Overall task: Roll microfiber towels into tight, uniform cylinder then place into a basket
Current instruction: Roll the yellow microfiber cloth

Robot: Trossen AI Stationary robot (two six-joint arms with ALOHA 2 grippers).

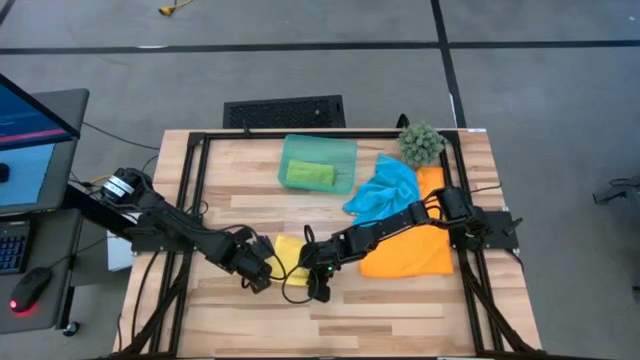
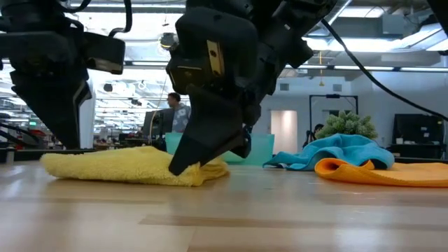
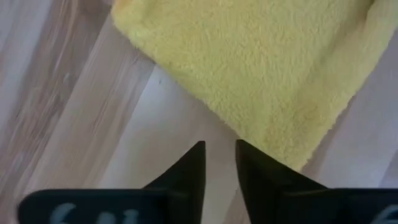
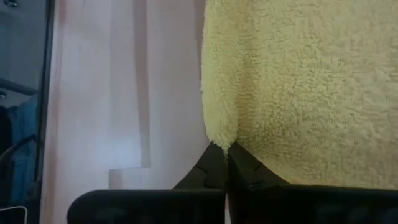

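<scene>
A yellow towel (image 1: 290,256) lies bunched on the wooden table (image 1: 400,310) between my two grippers. My left gripper (image 3: 219,163) stands just off the towel's left side with its fingers slightly apart over bare wood and nothing between them. My right gripper (image 4: 224,152) is shut on the towel's right edge. The teal basket (image 1: 340,150) stands at the far middle with a rolled green towel (image 1: 310,175) in it. A blue towel (image 1: 385,190) lies partly on an orange towel (image 1: 415,250) at the right. My right gripper pinches the yellow towel's edge (image 4: 219,135) between its two fingertips; one layer or several, I cannot tell. The fingers (image 2: 183,159) slant down onto it from the table's right. The towel lies slack on the table, not lifted.
A spiky green plant ball (image 1: 420,143) sits at the far right corner beside the blue towel. Bare wood lies along the table's near edge and at its left. A desk with a monitor (image 1: 25,130) and a mouse stands off the table's left side.
</scene>
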